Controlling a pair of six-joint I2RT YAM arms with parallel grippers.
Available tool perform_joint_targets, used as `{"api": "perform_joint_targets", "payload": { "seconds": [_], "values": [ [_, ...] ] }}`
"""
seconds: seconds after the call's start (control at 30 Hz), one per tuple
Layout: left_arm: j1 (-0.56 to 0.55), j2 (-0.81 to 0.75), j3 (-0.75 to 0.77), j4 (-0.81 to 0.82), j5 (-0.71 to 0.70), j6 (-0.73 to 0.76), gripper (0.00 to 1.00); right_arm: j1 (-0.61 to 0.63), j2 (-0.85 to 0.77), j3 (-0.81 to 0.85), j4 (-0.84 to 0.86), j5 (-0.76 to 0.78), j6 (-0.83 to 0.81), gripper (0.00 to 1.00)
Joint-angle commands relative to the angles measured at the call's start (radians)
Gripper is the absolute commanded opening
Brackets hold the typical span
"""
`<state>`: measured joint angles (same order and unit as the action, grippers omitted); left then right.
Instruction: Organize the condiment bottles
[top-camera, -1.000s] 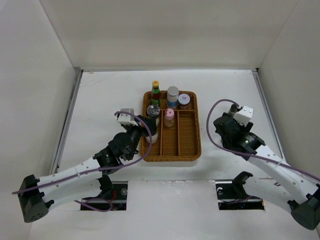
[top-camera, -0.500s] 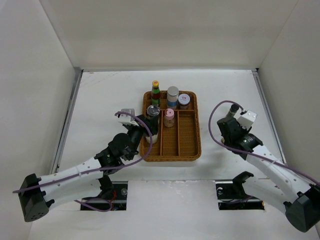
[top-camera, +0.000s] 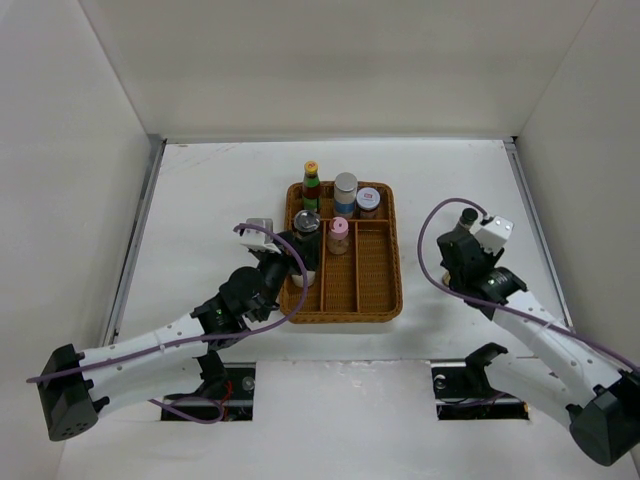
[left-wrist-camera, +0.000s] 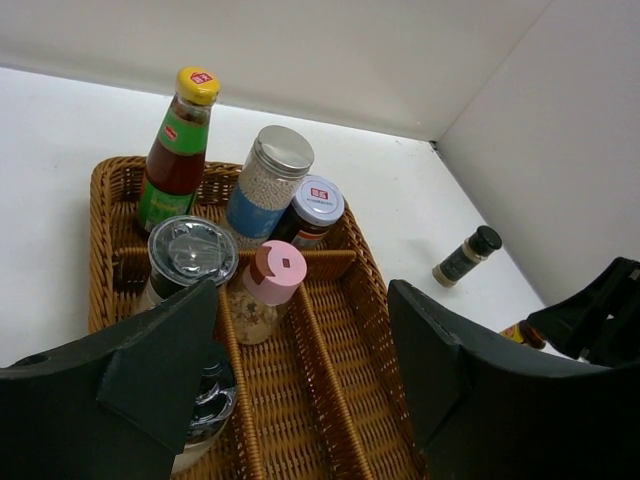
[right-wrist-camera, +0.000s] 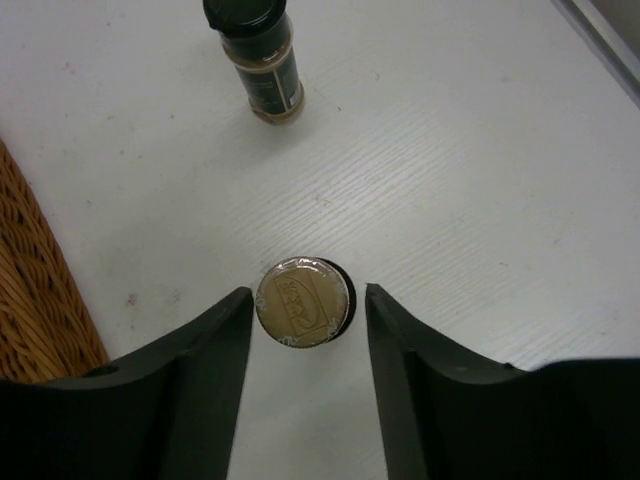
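Observation:
The brown wicker tray (top-camera: 385, 262) holds several condiment bottles: green-red with a yellow cap (top-camera: 311, 185) (left-wrist-camera: 178, 150), white-blue with a silver lid (top-camera: 345, 192) (left-wrist-camera: 265, 190), a white-lidded jar (top-camera: 368, 201) (left-wrist-camera: 312, 208), a clear one with a black lid (top-camera: 306, 224) (left-wrist-camera: 188, 255) and a pink-capped shaker (top-camera: 339, 235) (left-wrist-camera: 265, 295). My left gripper (top-camera: 298, 272) (left-wrist-camera: 305, 300) hangs open over the tray, and a chrome-topped bottle (left-wrist-camera: 205, 400) stands under its left finger. My right gripper (top-camera: 460, 248) (right-wrist-camera: 308, 292) stands open, straddling an upright gold-capped bottle (right-wrist-camera: 302, 302); its left finger touches the cap and a narrow gap remains at the right.
A dark bottle with a black cap (right-wrist-camera: 262, 62) (top-camera: 468, 215) (left-wrist-camera: 466, 257) stands on the white table beyond my right gripper, to the right of the tray. The tray's front right compartment holds nothing. White walls enclose the table on three sides.
My right gripper's fingers have drawn in around the gold-capped bottle as that arm settled lower. The left arm has shifted slightly, its fingers still apart.

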<state>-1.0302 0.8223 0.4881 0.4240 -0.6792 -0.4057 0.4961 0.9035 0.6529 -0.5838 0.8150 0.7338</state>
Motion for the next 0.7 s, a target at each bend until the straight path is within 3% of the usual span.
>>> {"api": "perform_joint_targets", "payload": {
  "seconds": [0.0, 0.1, 0.33, 0.43, 0.67],
  "values": [
    [-0.008, -0.008, -0.002, 0.055, 0.012, -0.012, 0.68, -0.027, -0.005, -0.002, 0.067, 0.023, -0.014, 0.59],
    [-0.008, -0.005, -0.002, 0.058, 0.012, -0.012, 0.68, -0.04, -0.002, -0.004, 0.084, 0.015, -0.027, 0.57],
    [-0.006, -0.003, 0.003, 0.05, 0.012, -0.01, 0.68, -0.038, 0.003, -0.001, 0.105, 0.019, -0.037, 0.33],
    [0.002, -0.011, 0.009, 0.047, 0.012, -0.005, 0.68, -0.025, -0.047, 0.016, 0.104, 0.052, -0.042, 0.29],
    [0.031, -0.054, 0.027, 0.009, 0.012, 0.01, 0.68, 0.198, -0.098, 0.194, 0.027, 0.073, -0.065, 0.27]
  ]
}}
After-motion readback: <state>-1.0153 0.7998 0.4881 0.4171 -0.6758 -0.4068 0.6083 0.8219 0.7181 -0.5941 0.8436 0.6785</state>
